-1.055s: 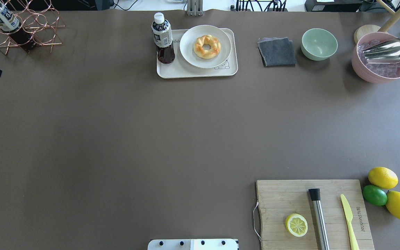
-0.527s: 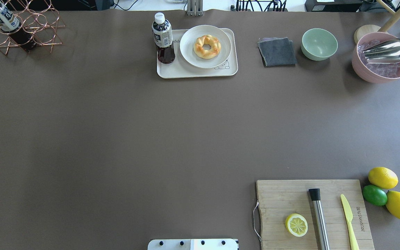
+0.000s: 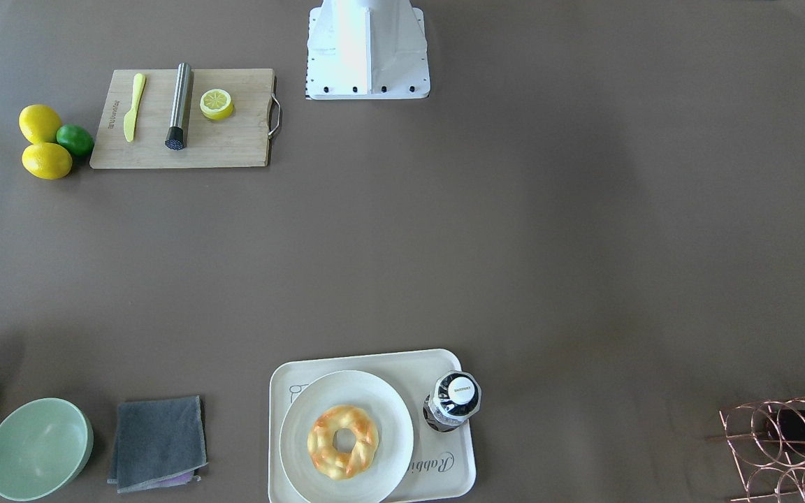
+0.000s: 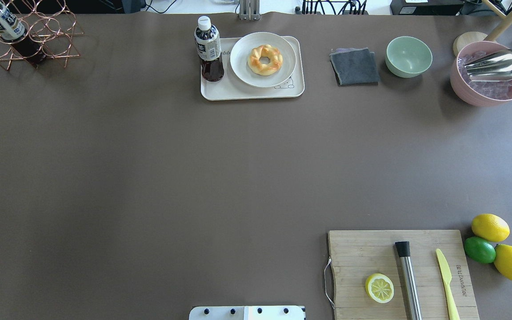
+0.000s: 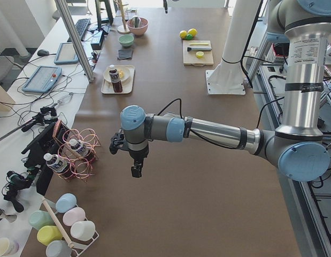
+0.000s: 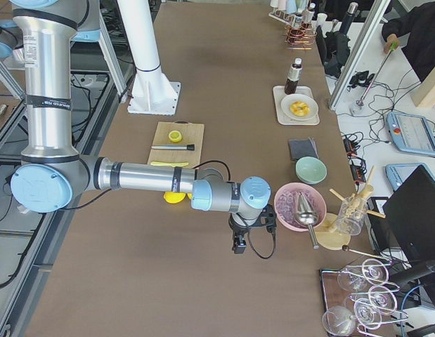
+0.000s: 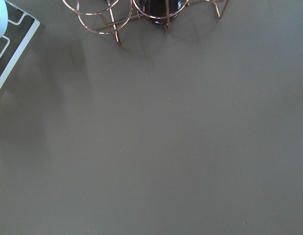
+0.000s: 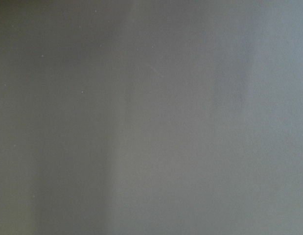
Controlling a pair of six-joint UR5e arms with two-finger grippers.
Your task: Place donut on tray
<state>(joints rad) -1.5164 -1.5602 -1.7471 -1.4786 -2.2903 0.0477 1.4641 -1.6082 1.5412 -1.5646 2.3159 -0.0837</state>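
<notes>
The golden braided donut [image 4: 265, 59] lies on a round white plate [image 4: 240, 66], which rests on the cream tray [image 4: 220, 91] at the table's far middle. The donut [image 3: 342, 442] and tray [image 3: 458, 461] also show in the front view. Neither gripper shows in the overhead or front view. My left gripper [image 5: 135, 172] hangs over bare table near the copper rack, far from the tray. My right gripper [image 6: 238, 247] hangs beside the pink bowl. I cannot tell whether either is open or shut. The right wrist view shows only bare table.
A dark bottle [image 4: 208, 49] stands on the tray's left end. To its right lie a grey cloth [image 4: 354, 66], a green bowl [image 4: 409, 56] and a pink bowl [image 4: 489, 93] with a scoop. A cutting board [image 4: 362, 253] with a lemon half [image 4: 379, 288] is near right. A copper rack [image 4: 38, 35] is far left.
A dark part of my left arm at the overhead view's left edge has moved out of that view. The donut, plate and tray have not moved.
</notes>
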